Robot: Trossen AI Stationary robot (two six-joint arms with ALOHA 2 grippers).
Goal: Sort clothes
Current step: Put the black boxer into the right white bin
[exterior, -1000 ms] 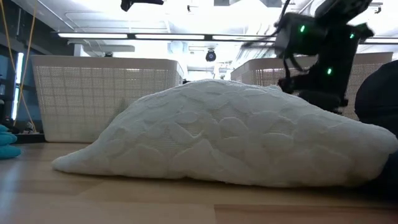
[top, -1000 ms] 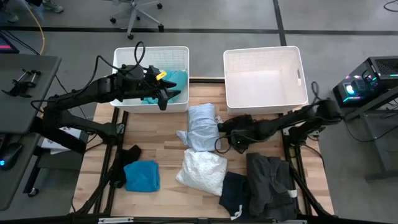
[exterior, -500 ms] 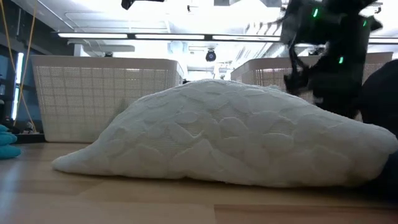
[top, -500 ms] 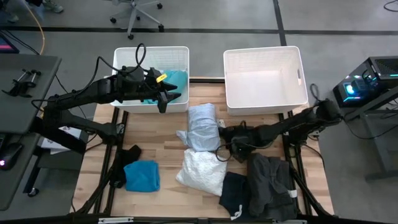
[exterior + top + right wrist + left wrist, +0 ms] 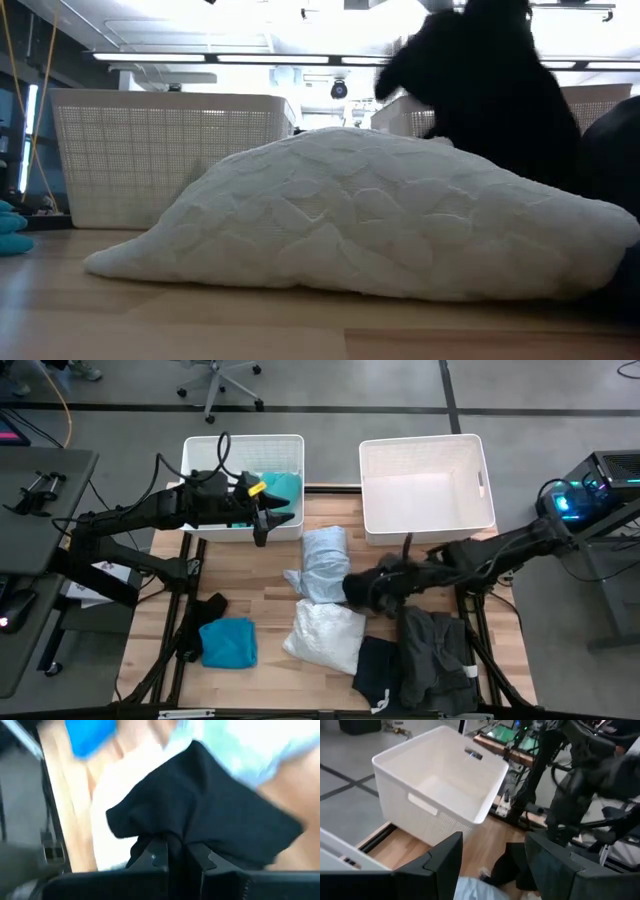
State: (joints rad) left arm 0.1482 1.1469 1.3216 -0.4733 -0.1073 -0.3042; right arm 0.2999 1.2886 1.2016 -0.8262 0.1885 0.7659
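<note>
Clothes lie spread over the wooden counter: a dark grey heap and a navy piece near the front right, a white quilted garment in the middle, a pale blue one behind it, a bright blue one at the front left beside a small black piece. Two white baskets stand at the far edge; the left basket already holds a teal garment, the right basket looks bare inside.

The right tool is pinched on a black garment, held well above the middle of the counter between the pale blue and dark grey pieces. By my reading the right basket is meant for darks, and it lies behind and to the right of this tool, well apart, so the arm must draw back along its own line. The right arm is the nearer one.

The left tool hangs spread and empty over the front wall of the left basket.
</note>
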